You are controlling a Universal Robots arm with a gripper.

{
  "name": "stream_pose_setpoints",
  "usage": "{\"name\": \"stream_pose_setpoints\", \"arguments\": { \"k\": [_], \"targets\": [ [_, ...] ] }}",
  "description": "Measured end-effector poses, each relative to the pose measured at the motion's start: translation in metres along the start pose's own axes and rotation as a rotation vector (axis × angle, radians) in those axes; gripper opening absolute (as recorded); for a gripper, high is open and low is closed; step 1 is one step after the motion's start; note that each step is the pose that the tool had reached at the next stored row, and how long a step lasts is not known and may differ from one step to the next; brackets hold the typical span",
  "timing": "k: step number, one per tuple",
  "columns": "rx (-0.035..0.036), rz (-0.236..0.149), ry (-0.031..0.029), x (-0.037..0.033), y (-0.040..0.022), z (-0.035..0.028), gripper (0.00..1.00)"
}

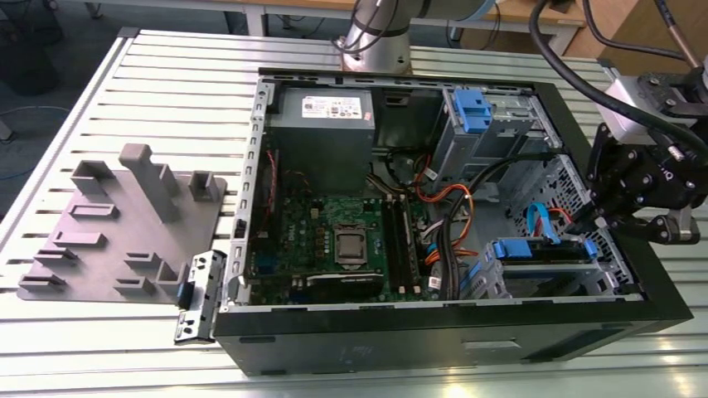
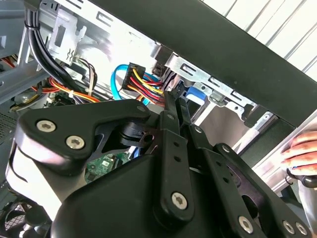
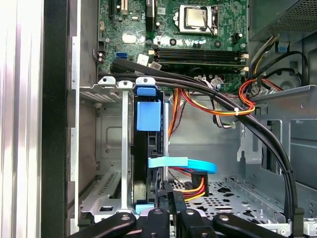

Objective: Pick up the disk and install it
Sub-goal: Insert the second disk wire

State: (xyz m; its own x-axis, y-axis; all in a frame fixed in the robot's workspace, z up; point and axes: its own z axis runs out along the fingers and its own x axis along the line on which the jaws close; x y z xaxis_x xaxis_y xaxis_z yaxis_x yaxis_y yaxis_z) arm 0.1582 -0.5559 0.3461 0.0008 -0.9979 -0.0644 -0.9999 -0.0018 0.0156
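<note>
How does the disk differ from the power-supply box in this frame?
The disk is small with blue rails; the power-supply box is large, grey, with a white sticker. The disk sits in a metal cage by the pincer; the power-supply box lies far from it, near the arm's base. Both are inside the open case.

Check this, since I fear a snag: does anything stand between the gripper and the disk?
Yes, in the first wrist view: the blue flat cable and the red-yellow power plug sit right by the gripper, beside the disk in its cage.
</note>
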Motion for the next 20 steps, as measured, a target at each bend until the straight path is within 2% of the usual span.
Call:
{"name": "stream_pose_setpoints", "arguments": {
  "k": [8, 20],
  "targets": [
    [0.0000, 0.000, 0.0001, 0.0044, 0.0000, -0.0003, 0.16],
    [0.0025, 0.000, 0.0000, 0.0117, 0.0039, -0.0007, 0.16]
  ]
}}
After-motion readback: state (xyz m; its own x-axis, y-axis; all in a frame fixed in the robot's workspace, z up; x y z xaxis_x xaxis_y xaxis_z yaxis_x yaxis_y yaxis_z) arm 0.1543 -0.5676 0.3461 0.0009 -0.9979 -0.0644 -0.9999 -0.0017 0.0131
